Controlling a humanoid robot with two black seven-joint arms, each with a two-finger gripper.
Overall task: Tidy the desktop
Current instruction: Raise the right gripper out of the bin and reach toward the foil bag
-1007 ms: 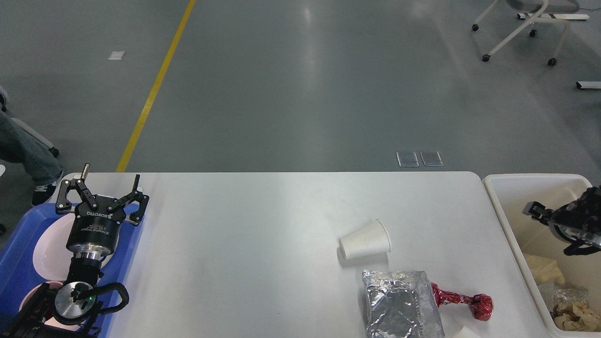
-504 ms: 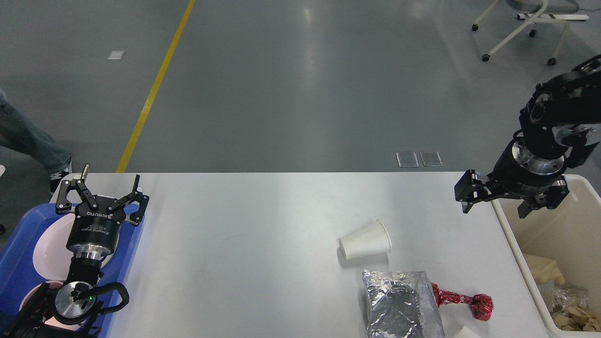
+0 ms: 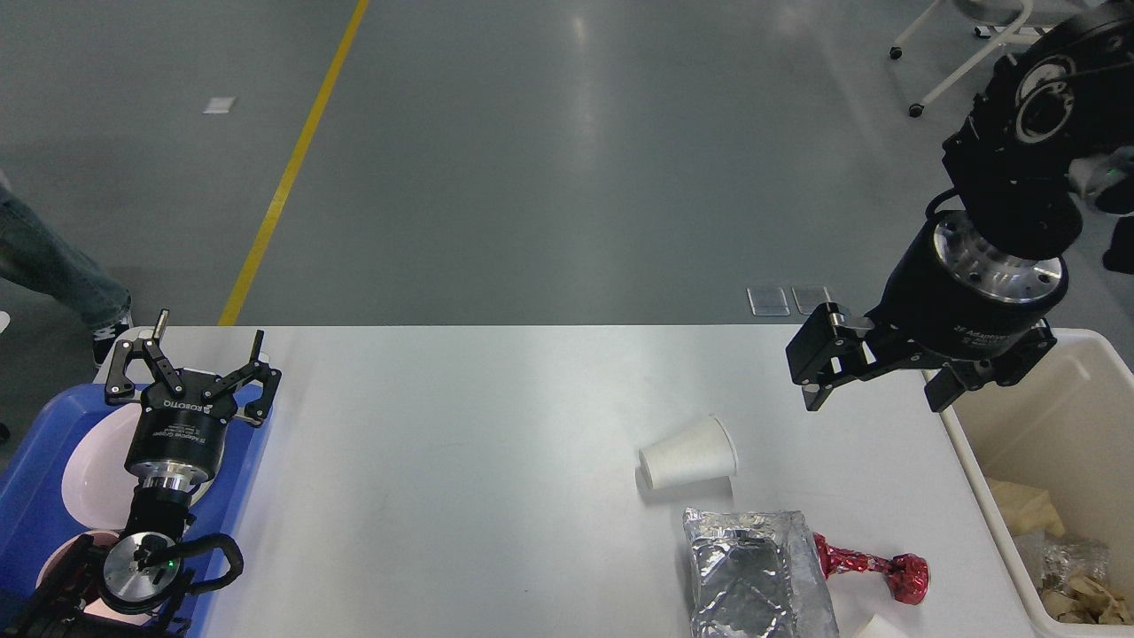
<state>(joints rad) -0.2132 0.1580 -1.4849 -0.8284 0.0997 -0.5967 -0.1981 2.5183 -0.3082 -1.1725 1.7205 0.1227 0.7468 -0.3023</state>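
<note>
Left gripper (image 3: 191, 368), fingers spread and empty, rests above the blue tray (image 3: 35, 461) at the left edge of the desktop (image 3: 461, 461), which fills the lower view before a grey floor (image 3: 567, 159). Paper cup (image 3: 688, 453) lies tipped at centre-right; foil packet (image 3: 757, 576) and red wrapper (image 3: 873, 567) are near it. Right gripper (image 3: 873, 377), fingers apart and empty, hovers beside the cream bin (image 3: 974, 461), which is cut off at the right edge.

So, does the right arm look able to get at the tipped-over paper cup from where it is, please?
Probably yes: the right gripper hangs open above the desktop, up and to the right of the paper cup, with only bare tabletop between them.
</note>
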